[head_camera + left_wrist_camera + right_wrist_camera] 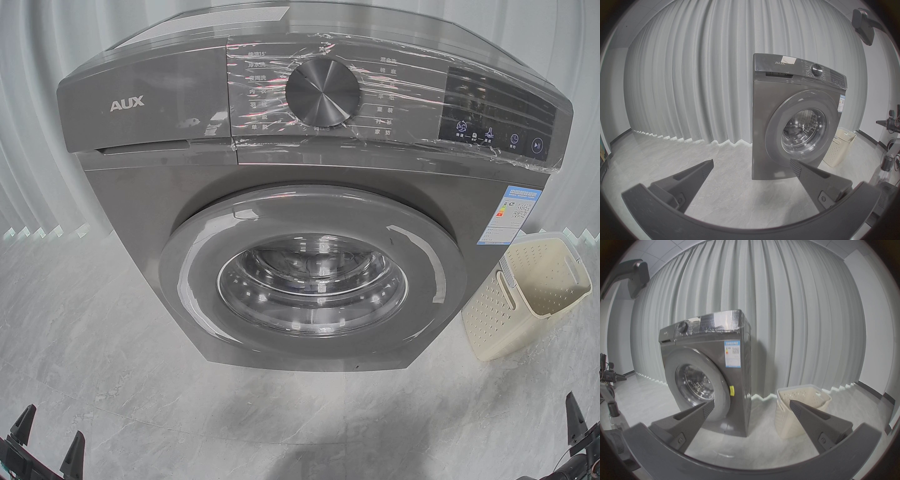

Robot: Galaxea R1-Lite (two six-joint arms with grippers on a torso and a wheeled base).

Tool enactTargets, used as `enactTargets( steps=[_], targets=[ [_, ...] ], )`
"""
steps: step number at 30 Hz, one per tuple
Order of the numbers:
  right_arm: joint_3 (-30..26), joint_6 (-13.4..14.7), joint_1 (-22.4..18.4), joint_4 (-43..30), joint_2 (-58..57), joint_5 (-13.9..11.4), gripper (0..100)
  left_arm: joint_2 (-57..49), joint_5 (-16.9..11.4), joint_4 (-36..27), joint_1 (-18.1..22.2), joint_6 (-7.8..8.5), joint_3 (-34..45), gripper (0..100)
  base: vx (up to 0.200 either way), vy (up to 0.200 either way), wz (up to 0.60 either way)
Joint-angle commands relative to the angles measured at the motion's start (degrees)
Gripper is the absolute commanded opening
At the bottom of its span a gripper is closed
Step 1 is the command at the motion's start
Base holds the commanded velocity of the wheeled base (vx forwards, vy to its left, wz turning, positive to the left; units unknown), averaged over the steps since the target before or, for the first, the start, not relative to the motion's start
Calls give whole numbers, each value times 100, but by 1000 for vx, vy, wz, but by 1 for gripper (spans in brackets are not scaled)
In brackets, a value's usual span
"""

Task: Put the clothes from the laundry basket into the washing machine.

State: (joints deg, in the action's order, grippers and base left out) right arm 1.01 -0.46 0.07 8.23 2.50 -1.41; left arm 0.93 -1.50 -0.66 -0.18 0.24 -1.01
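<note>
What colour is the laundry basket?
The laundry basket is cream, dotted with small holes; the right wrist view shows it best.

Just seeing a pale pleated curtain (pixel 693 78) hanging across the whole back of the room, folds running straight down and ending in a zigzag hem right at the floor (pixel 125 375). Looking at glossy grey marble-style tiles down there, catching a bit of reflection. Also spotting a plain white wall (pixel 878 333) meeting the curtain on one side, with a dark baseboard (pixel 875 391) running along its foot. Noticing some dark gear on a stand (pixel 607 376) sitting off at the edge, too small for making out.
</note>
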Motion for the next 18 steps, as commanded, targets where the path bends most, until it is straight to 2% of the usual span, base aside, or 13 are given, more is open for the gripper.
enactTargets(
  steps=[1,2,10,14,17,18],
  targets=[
    [-101,90,-7,-410,-232,-34,100,-93,1,-4,1,-7,84,100,0,0,0],
    [-92,196,1,-577,-232,10,100,-93,1,-4,1,-16,84,100,0,0,0],
    [-92,169,19,-586,-232,27,100,-93,1,-4,1,-33,84,100,0,0,0],
    [-92,125,19,-577,-241,-17,100,-93,1,-4,1,-51,84,100,0,0,0],
    [-92,143,28,-577,-241,-193,100,-93,1,-4,1,-68,84,100,0,0,0],
    [-75,205,28,-594,-232,-157,100,-93,1,-4,1,-68,84,100,0,0,0]
  ],
)
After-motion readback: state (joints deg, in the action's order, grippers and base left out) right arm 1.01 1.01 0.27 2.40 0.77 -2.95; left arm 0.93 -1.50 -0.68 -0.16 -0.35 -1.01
